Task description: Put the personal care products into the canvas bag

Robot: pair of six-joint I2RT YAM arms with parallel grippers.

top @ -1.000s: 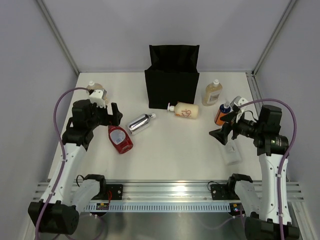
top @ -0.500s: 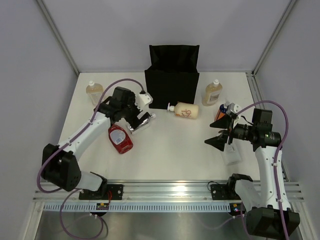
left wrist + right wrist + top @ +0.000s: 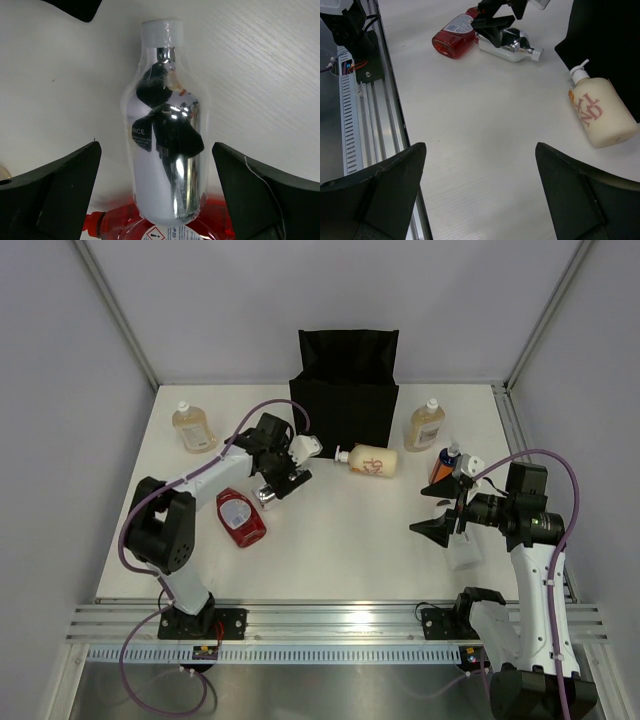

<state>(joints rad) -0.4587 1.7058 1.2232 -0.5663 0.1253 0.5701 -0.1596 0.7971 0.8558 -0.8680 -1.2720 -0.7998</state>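
Note:
The black canvas bag (image 3: 345,390) stands at the back centre. The shiny silver bottle (image 3: 167,130) lies on its side, its base against the red bottle (image 3: 240,517). My left gripper (image 3: 282,480) is open just above the silver bottle, one finger (image 3: 55,195) on each side, not touching it. My right gripper (image 3: 440,510) is open and empty, above the table at the right. The cream pump bottle (image 3: 372,461) lies in front of the bag. The orange spray (image 3: 444,466) and the flat white bottle (image 3: 466,548) are close to my right gripper.
One amber bottle (image 3: 191,428) stands at the far left, the other (image 3: 426,425) right of the bag. The right wrist view shows the cream pump bottle (image 3: 597,112), red bottle (image 3: 454,37), silver bottle (image 3: 512,45) and bag (image 3: 610,45). Grey walls enclose the table.
My left arm has swung right, from beside the left amber bottle to over the silver bottle. My right gripper has shifted slightly.

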